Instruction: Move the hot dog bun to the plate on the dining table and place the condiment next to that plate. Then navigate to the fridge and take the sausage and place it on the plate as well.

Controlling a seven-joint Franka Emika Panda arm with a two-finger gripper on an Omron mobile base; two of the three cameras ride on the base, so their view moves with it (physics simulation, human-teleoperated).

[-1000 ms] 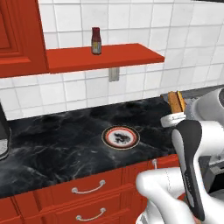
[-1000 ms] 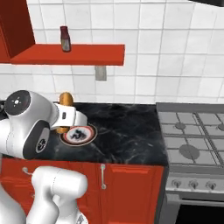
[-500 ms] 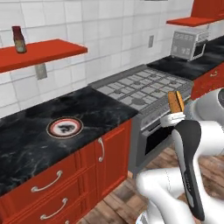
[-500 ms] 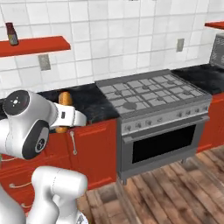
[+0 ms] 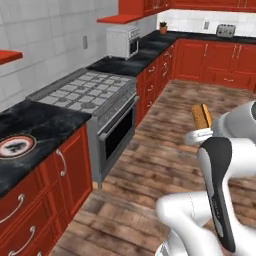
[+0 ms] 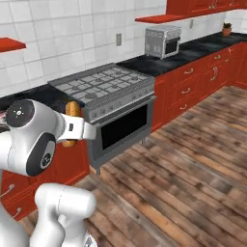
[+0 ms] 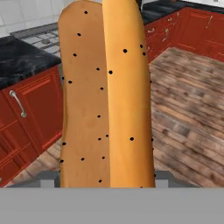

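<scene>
The end effector (image 5: 202,131) is gripping the hot dog bun (image 5: 201,116), its jaws parted only as far as the bun's width and pressing on its 2 sides. In the hand view the bun (image 7: 105,96) is standing lengthwise straight ahead of the end effector, its split running along the view, speckled with dark seeds. In the right base view the bun (image 6: 72,123) is showing just past the white wrist.

Beyond the bun and below it, a wooden floor (image 5: 165,150) is stretching out. Off to the end effector's side, a stove with an oven (image 6: 111,103) is standing against the tiled wall, with a microwave (image 6: 163,40) farther along the wall table (image 5: 35,125). A small white plate with a red rim (image 5: 15,146) is lying on that table, well apart from the end effector; it is not the blue target.

The step in hand appears to be carrying the bun toward the dining table. To do it well, the grip should be kept steady and the arm tucked close while the base is driving, so the bun is not slipping or brushing the red cabinets (image 5: 210,65).
</scene>
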